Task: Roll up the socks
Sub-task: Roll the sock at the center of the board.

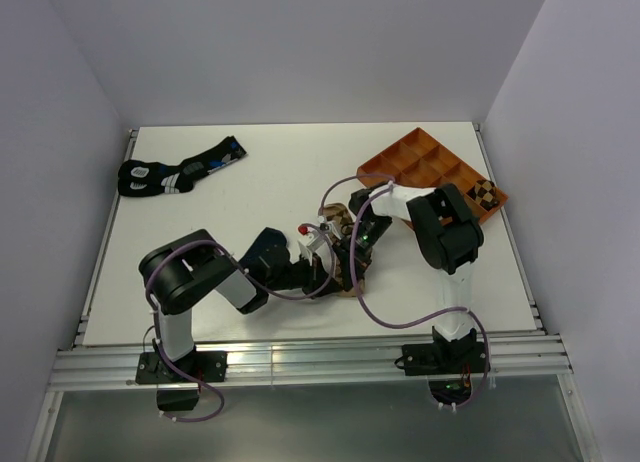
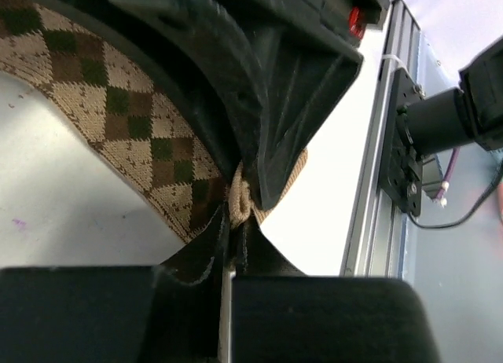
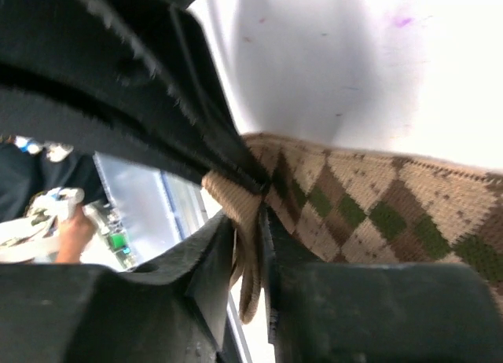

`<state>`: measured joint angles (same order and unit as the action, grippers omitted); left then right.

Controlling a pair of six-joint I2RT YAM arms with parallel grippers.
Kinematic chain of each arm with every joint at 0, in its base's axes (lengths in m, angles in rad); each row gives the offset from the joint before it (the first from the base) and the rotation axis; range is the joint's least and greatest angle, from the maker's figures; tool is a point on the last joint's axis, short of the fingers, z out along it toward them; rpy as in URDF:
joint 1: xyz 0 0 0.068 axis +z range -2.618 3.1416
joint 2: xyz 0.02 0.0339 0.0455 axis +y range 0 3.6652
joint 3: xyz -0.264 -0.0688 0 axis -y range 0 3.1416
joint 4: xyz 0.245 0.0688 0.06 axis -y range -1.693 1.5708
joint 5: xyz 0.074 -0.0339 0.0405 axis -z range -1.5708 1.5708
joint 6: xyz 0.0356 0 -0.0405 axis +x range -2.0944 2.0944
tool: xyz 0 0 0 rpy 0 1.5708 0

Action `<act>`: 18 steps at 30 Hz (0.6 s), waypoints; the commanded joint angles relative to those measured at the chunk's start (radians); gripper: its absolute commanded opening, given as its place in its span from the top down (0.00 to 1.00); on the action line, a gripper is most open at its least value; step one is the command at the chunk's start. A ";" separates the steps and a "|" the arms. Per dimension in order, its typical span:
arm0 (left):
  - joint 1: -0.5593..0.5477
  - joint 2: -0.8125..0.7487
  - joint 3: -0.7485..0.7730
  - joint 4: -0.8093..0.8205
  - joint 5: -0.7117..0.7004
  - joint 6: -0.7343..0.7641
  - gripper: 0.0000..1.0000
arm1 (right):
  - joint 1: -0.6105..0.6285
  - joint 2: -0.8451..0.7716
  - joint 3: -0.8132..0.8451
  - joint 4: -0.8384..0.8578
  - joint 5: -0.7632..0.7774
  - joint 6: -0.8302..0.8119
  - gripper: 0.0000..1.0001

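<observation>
The tan sock with brown and green argyle diamonds [image 2: 118,111] lies on the white table under both grippers, near the table's middle [image 1: 354,280]. My left gripper [image 2: 236,221] is shut on a bunched bit of its ribbed tan cuff [image 2: 238,199]. My right gripper [image 3: 250,229] comes in from the opposite side. Its jaws stand narrowly apart with a fold of the same cuff [image 3: 236,206] pinched between them. The two grippers touch nose to nose [image 1: 340,254]. The sock's patterned leg [image 3: 377,206] runs away flat on the table. Most of the sock is hidden in the top view.
A pair of black socks with blue and white markings [image 1: 178,172] lies at the back left. An orange compartment tray [image 1: 430,162] stands at the back right, with an argyle piece [image 1: 485,194] in its corner cell. The aluminium rail [image 1: 300,357] borders the near edge.
</observation>
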<state>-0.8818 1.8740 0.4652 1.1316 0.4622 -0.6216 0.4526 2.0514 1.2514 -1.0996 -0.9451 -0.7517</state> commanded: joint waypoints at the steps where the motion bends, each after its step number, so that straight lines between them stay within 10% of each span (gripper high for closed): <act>1: -0.028 -0.024 0.050 -0.053 -0.048 -0.003 1.00 | -0.005 -0.078 -0.024 0.087 0.040 0.066 0.72; 18: -0.085 -0.078 0.154 -0.406 -0.235 -0.079 1.00 | -0.052 -0.341 -0.133 0.417 0.431 0.373 0.52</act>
<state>-0.9569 1.8278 0.5938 0.8085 0.2768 -0.6792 0.4179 1.7531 1.1336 -0.7822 -0.6415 -0.4603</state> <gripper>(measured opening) 0.033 0.483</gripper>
